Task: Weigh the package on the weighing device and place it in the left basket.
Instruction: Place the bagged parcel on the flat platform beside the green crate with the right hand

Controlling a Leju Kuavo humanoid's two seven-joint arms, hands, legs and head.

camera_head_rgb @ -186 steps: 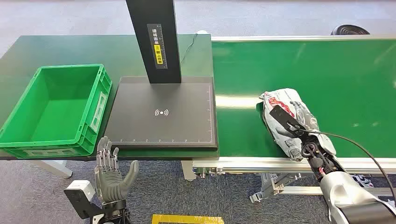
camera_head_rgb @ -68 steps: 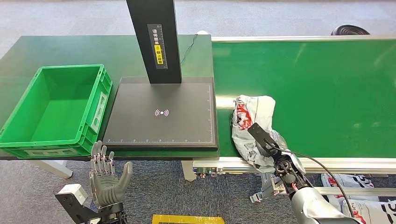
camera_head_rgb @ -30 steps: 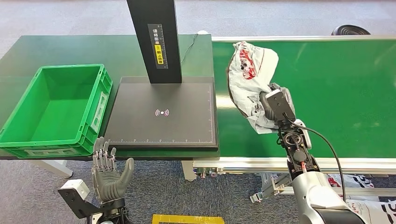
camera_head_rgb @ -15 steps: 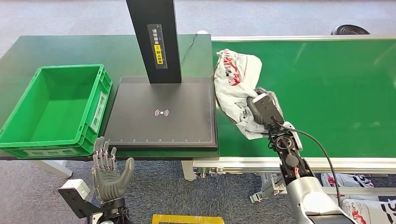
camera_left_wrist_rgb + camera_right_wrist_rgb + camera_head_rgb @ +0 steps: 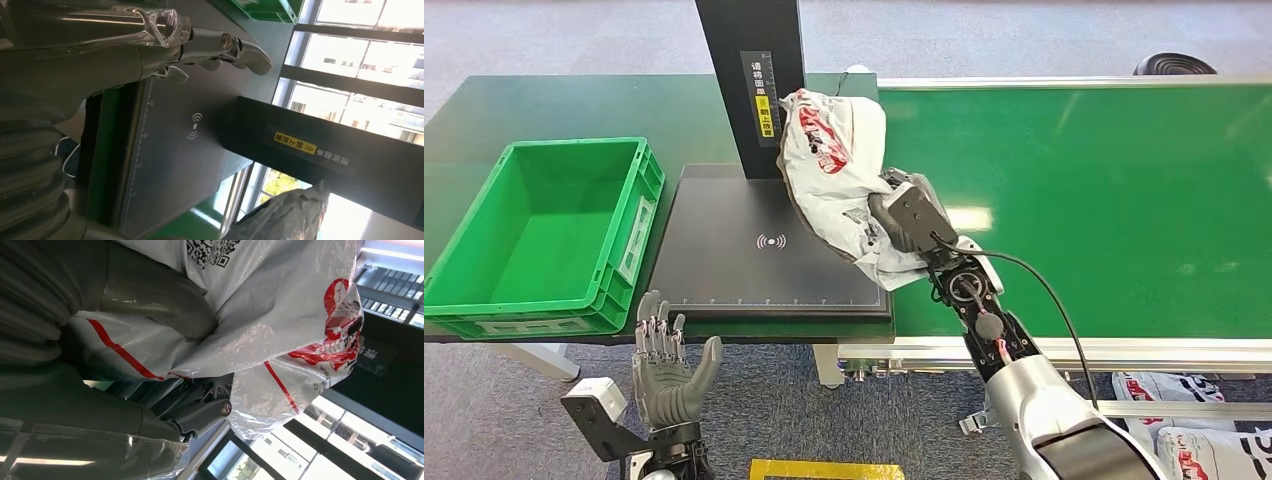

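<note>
Package (image 5: 834, 170) is up in my right hand (image 5: 902, 222), fingers clamped into the plastic near its lower end, bag's long axis running up and away from the palm toward the black post (image 5: 754, 85). Left hand (image 5: 664, 372) sits nearest me, below the table edge, fingers spread, holding nothing. Bag hangs over the right part of the scale plate (image 5: 744, 245), apparently not resting on it; I'd say lower it left of the fingers. Green basket (image 5: 639, 205) further left.

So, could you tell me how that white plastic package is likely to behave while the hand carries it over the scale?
The package looks soft and floppy: it drapes and creases around the right hand. Its glossy plastic film may be slippery, so it could shift in the grasp. Set on the scale plate, it would probably slump flat rather than roll.
</note>
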